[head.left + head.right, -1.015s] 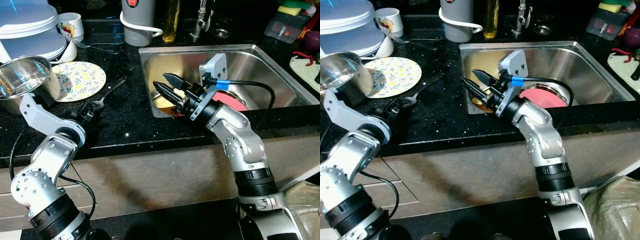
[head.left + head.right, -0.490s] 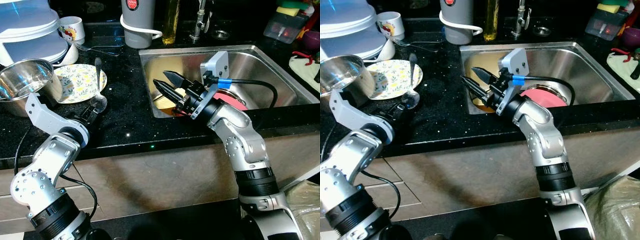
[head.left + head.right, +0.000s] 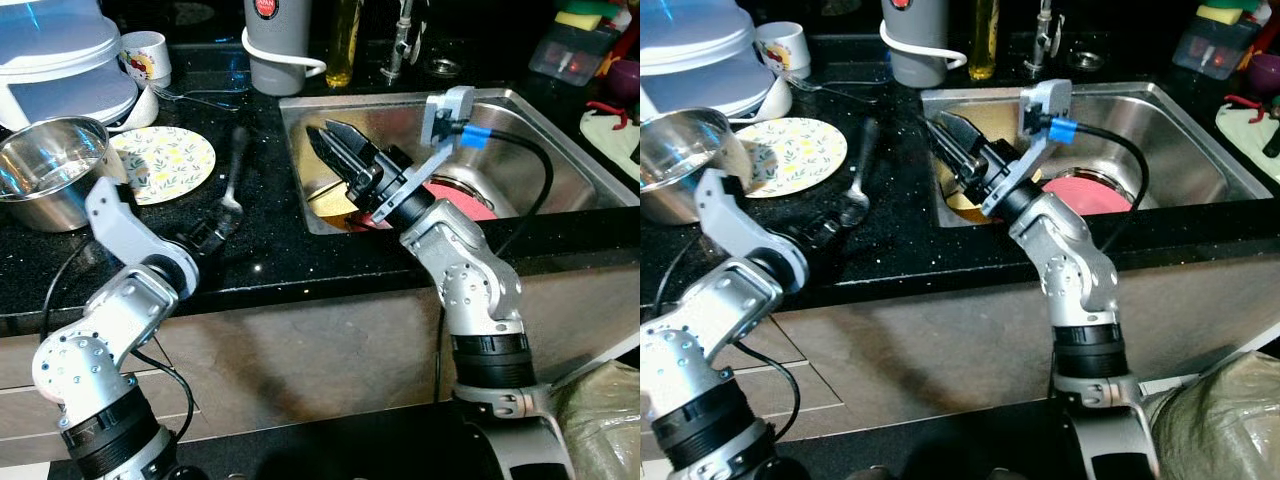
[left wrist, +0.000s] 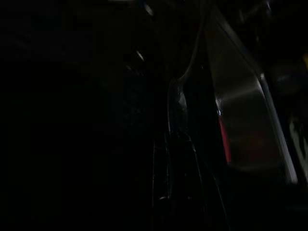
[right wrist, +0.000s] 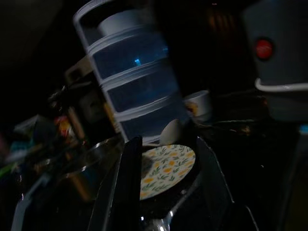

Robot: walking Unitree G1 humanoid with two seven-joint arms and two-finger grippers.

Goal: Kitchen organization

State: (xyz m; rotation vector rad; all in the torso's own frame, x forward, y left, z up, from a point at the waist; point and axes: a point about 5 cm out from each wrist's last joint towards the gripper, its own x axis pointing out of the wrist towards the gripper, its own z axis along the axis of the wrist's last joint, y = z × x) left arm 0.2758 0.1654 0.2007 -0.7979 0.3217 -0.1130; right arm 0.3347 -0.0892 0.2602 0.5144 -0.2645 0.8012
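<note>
A metal spoon point(image 3: 233, 178) is held over the black counter point(image 3: 260, 250), handle pointing to the back. My left gripper point(image 3: 212, 233) is shut on its head end, just right of the floral plate point(image 3: 165, 160). The same spoon point(image 4: 177, 98) is faintly visible in the dark left wrist view. Over the left end of the steel sink point(image 3: 540, 130), my right gripper point(image 3: 333, 152) is open and holds nothing, pointing left toward the counter. Its fingers point(image 5: 127, 187) frame the floral plate point(image 5: 166, 166) in the right wrist view. A pink plate point(image 3: 465, 203) and a yellow dish point(image 3: 328, 205) lie in the sink.
A steel bowl point(image 3: 45, 170) sits left of the floral plate, under a stacked blue-white container point(image 3: 60, 60). A mug point(image 3: 148, 55), a grey jug point(image 3: 273, 45), an oil bottle point(image 3: 345, 40) and the tap point(image 3: 400, 40) line the back. Sponges and clutter point(image 3: 590, 40) are at far right.
My left gripper swung the spoon to the right, away from the plate. My right gripper rose and turned further left over the sink's left end.
</note>
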